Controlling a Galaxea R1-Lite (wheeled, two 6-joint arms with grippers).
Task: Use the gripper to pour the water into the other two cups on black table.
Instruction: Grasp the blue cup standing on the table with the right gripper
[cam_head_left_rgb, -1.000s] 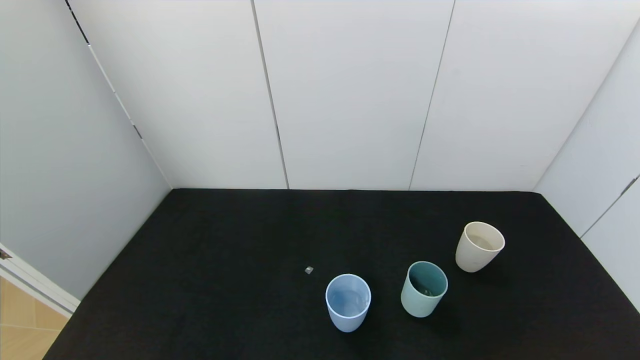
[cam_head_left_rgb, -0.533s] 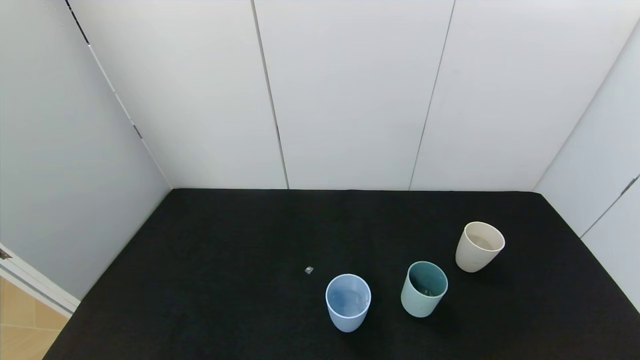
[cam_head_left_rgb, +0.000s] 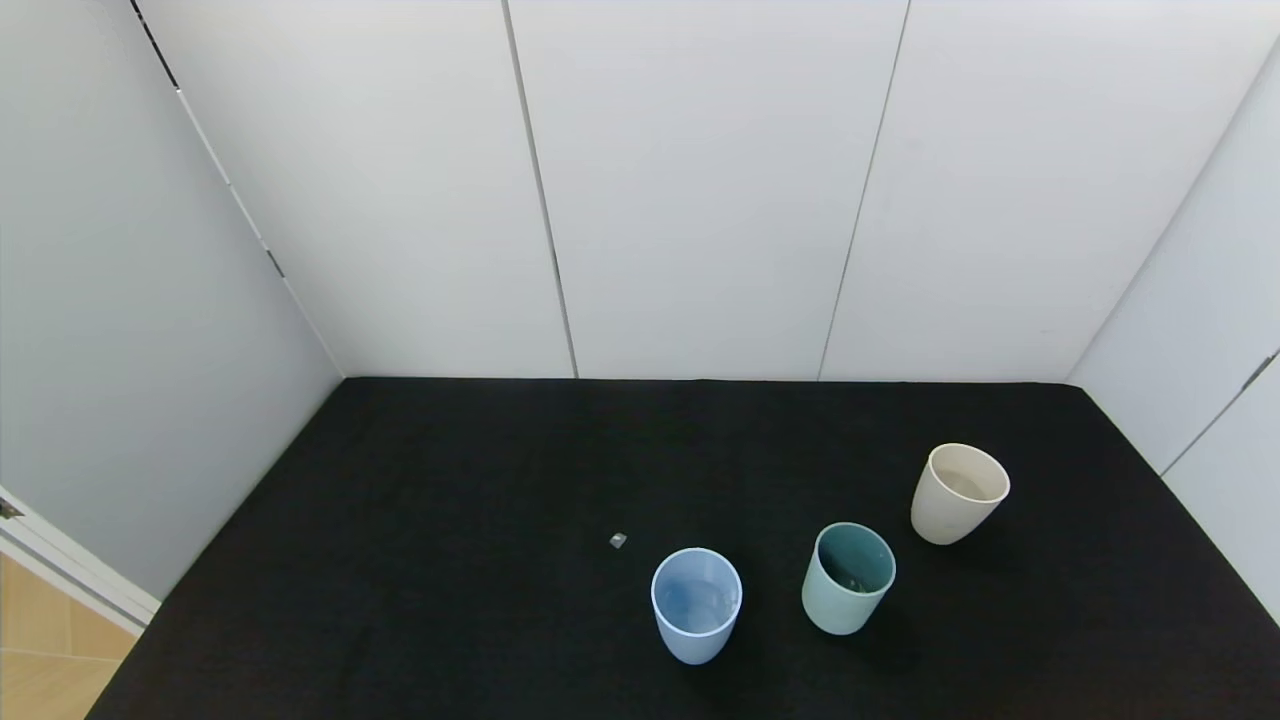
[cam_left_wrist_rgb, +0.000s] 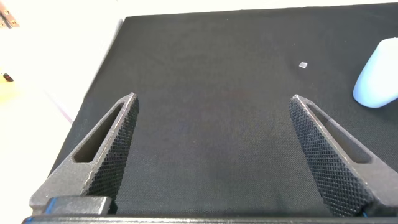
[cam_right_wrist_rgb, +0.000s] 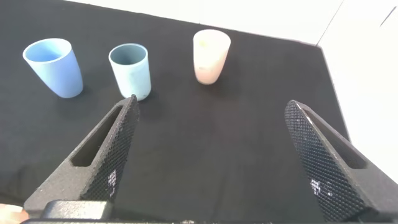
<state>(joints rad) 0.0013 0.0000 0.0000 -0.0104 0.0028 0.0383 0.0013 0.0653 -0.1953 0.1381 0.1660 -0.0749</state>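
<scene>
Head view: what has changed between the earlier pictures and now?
Nothing visibly changed. The blue cup, the teal cup and the cream cup stand upright in the same places on the black table, and no gripper has entered the head view.

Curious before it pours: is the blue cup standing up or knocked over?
Upright: the light blue cup stands on its base on the black table, mouth upward.
</scene>
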